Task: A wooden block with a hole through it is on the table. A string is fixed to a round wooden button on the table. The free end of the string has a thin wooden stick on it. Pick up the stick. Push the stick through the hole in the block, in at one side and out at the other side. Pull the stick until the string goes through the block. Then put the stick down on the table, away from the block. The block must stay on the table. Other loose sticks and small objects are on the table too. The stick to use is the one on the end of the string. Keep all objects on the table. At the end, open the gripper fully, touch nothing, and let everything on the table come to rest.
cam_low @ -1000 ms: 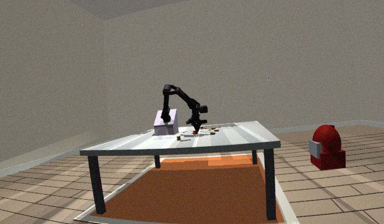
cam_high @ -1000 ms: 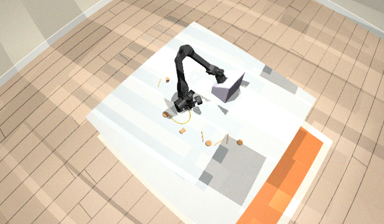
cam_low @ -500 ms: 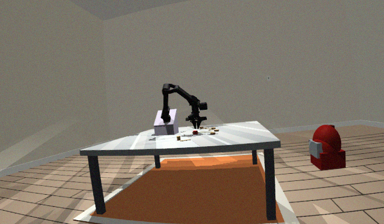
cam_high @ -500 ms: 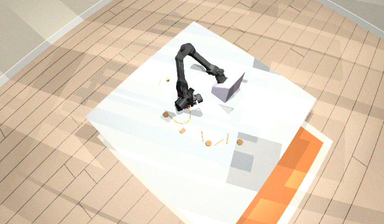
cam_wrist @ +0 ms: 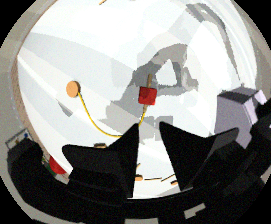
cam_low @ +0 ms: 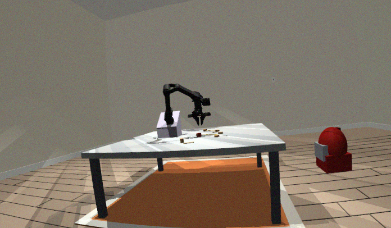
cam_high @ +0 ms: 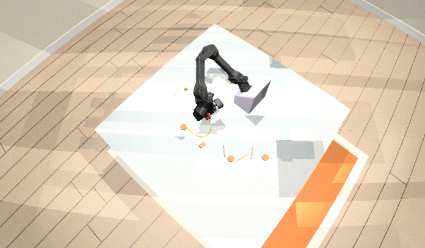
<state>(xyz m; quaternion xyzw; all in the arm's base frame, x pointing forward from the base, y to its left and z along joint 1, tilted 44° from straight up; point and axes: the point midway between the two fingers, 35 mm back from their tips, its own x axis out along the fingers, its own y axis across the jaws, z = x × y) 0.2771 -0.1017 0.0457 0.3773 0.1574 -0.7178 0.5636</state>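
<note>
The red block [cam_high: 207, 116] [cam_low: 198, 135] [cam_wrist: 147, 95] sits on the table. The thin stick [cam_wrist: 149, 79] shows on both sides of the block in the wrist view, its far end beyond the block and its near end towards the fingers. The yellow string [cam_high: 201, 136] [cam_wrist: 112, 135] runs in a loose curve from the near end to the round button [cam_high: 182, 126] [cam_wrist: 73, 89]. No string shows on the block's far side. My gripper [cam_low: 199, 124] [cam_wrist: 148, 125] is partly open and empty, above the table near the block. The stick's middle is hidden in the block.
A lilac box [cam_high: 243, 101] [cam_low: 168, 132] [cam_wrist: 231, 115] stands by the arm's base. A small tan block [cam_high: 202, 145], loose sticks [cam_high: 224, 151] [cam_high: 251, 153] and discs [cam_high: 231, 158] [cam_high: 265, 157] lie beyond the string. A small cylinder [cam_high: 185, 88] [cam_low: 181, 140] and another stick [cam_high: 176, 91] lie on the other side.
</note>
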